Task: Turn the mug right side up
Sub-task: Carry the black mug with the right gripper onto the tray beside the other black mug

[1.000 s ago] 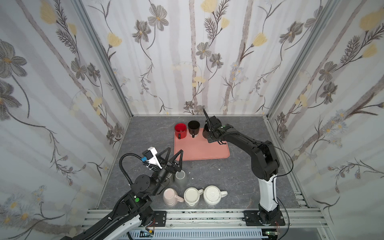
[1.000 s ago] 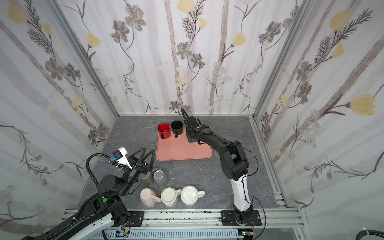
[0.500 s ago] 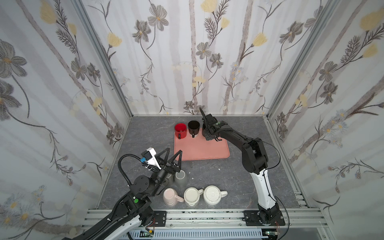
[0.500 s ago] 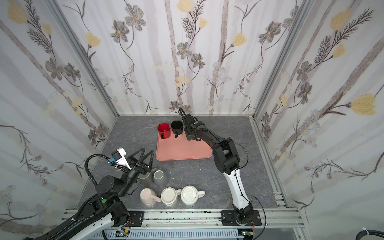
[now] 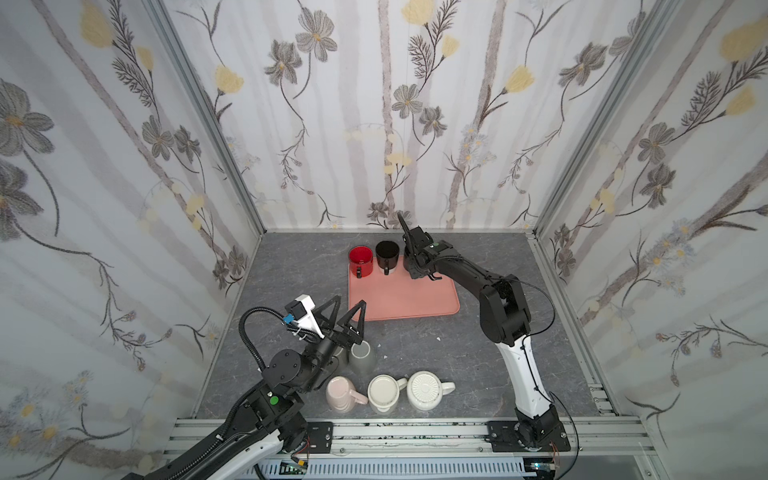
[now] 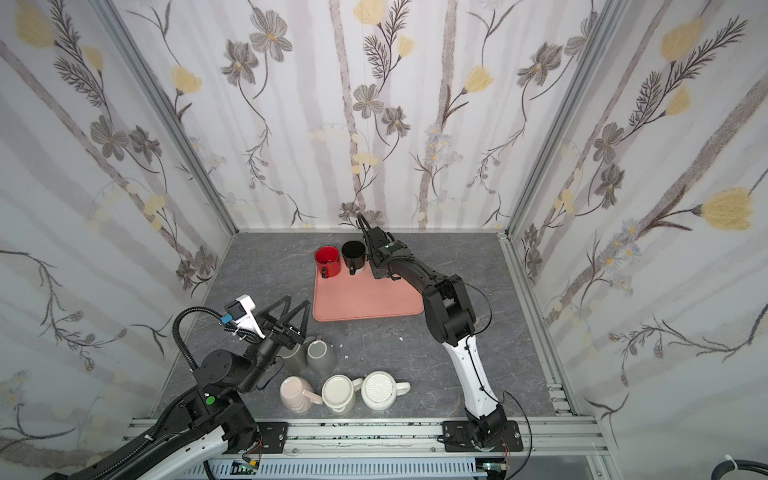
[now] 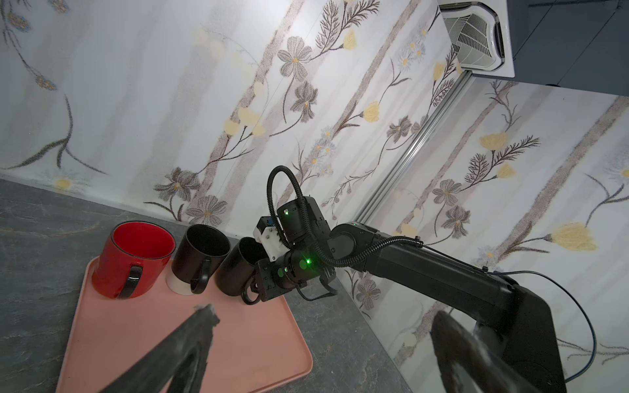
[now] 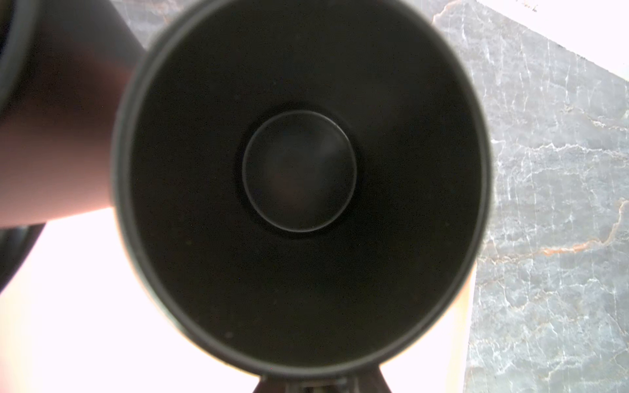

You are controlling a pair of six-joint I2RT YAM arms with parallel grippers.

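A black mug point(image 7: 238, 267) stands at the far edge of the pink tray point(image 7: 190, 343), mouth up and about upright. My right gripper point(image 7: 253, 287) is shut on its handle. The right wrist view looks straight into the mug's dark inside point(image 8: 299, 170). In both top views my right gripper point(image 5: 415, 266) point(image 6: 380, 262) covers most of that mug. My left gripper point(image 5: 351, 300) point(image 6: 299, 300) hangs open and empty above the front left of the table, its fingertips point(image 7: 206, 311) wide apart.
On the tray's far edge, beside the held mug, a red mug point(image 5: 360, 257) and a second black mug point(image 5: 387, 251) stand upright. Two grey mugs point(image 5: 361, 355) sit under my left gripper. A pink mug point(image 5: 338, 392) and two white mugs point(image 5: 382, 392) point(image 5: 426, 388) line the front edge.
My right arm's elbow has swung leftward and its wrist has turned with the black mug at the tray's far edge. The left arm has stayed put.
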